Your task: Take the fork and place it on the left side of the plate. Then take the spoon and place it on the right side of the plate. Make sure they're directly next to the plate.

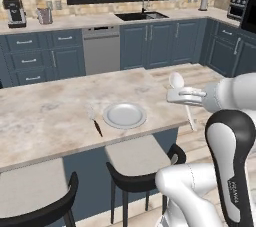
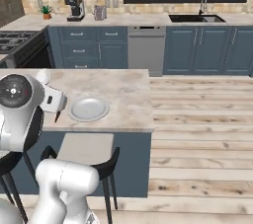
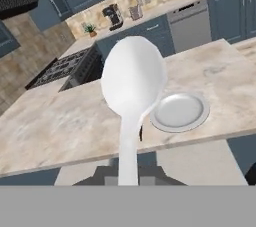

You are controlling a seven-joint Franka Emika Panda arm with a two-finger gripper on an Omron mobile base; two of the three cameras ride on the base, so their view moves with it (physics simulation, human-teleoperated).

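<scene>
Whitish-silver spoon, round oval bowl up, was clamped by its thin handle in my two-finger gripper, jaws shut on it, held in air off the marble-look counter edge, right of the round pale grey plate. Slim dark-handled fork lay just left of plate, w/ small gap.
</scene>
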